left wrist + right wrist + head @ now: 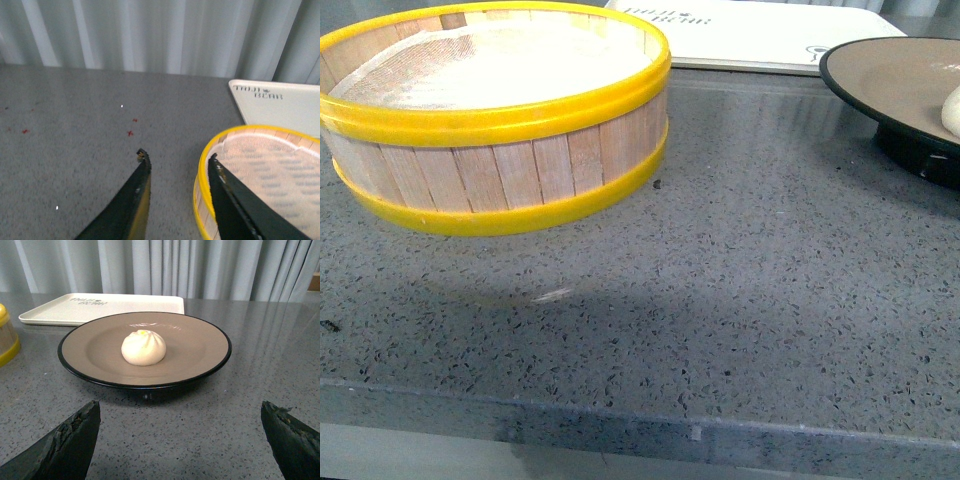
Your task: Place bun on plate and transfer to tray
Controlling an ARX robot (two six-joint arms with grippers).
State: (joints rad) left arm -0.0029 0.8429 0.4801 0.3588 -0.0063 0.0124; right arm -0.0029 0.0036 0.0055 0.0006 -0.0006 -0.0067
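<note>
While pleats up, bun (143,347) ctr plate (202,342).

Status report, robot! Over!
Left gripper, right gripper open. Cream-white pleated bun on brown black-rimmed plate, not on white rectangular tray. Yellow-rimmed wooden steamer beside left gripper.

Speckled grey stone counter (740,300) – polished; steamer basket (510,175) – wooden slats, glossy yellow bands; plate (190,347) matt.
</note>
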